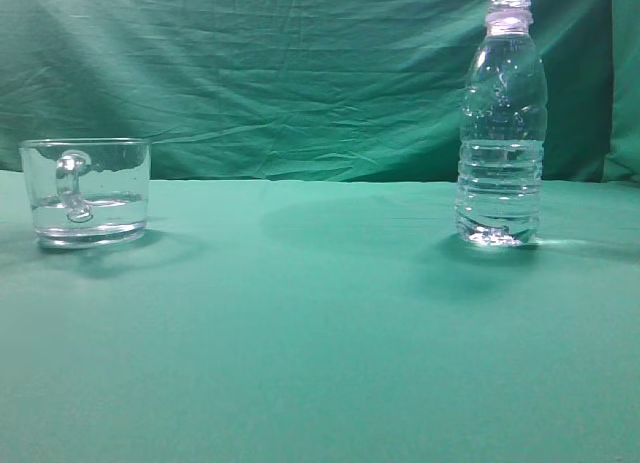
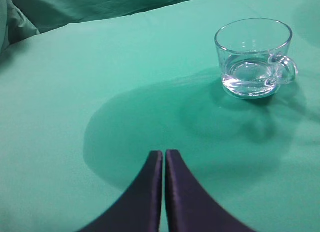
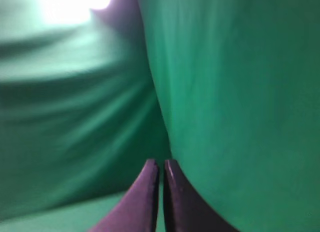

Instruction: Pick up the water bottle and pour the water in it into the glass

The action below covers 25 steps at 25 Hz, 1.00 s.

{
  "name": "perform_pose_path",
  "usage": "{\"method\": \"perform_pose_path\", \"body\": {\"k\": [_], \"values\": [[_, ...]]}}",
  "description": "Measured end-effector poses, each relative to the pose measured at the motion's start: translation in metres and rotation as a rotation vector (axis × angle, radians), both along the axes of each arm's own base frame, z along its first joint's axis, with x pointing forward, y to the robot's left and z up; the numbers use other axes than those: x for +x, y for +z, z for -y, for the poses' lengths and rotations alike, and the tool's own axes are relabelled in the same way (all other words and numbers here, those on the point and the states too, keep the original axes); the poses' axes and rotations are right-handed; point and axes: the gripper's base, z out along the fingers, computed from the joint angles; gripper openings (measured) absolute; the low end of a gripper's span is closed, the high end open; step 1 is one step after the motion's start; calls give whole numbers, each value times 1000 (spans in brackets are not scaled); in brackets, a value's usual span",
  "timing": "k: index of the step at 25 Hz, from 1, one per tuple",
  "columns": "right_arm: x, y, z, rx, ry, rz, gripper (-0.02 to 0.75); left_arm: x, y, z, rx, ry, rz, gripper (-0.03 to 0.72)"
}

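glass point(image 2: 254, 56) beyond left claw point(image 2: 164, 154)

Both arms clear of the exterior view, tools closed.

The left tool point(image 2: 164, 154) shows in its wrist view as two dark fingers point(image 2: 150, 192) pressed together tip to tip, with only a hairline seam between them, holding nothing; it hangs above the bench, angled down and forward. The right tool point(image 3: 161, 163) looks the same in its wrist view: dark fingers point(image 3: 145, 197) meeting at the tips, a thin slit between, nothing gripped. That view is blurred. Neither arm nor wrist appears in the exterior view.
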Motion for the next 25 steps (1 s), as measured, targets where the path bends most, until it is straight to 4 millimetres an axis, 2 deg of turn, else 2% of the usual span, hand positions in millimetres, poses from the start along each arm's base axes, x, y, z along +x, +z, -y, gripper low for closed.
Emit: {"method": "perform_pose_path", "body": {"k": [2, 3, 6, 8, 11, 15, 20, 25], "values": [[1, -17, 2, -53, -27, -197, 0, 0, 0, 0, 0, 0, 0, 0], [1, -24, 0, -133, -11, -287, 0, 0, 0, 0, 0, 0, 0, 0], [0, -41, -14, -302, 170, -485, 0, 0, 0, 0, 0, 0, 0, 0], [-2, -50, -26, -390, 317, -542, 0, 0, 0, 0, 0, 0, 0, 0], [-11, -67, -34, -426, 403, -517, 0, 0, 0, 0, 0, 0, 0, 0], [-20, -99, -33, -394, 339, -421, 0, 0, 0, 0, 0, 0, 0, 0], [-12, -143, -31, -375, 302, -395, 0, 0, 0, 0, 0, 0, 0, 0], [-9, -172, -30, -310, 325, -419, 0, 0, 0, 0, 0, 0, 0, 0]]}}
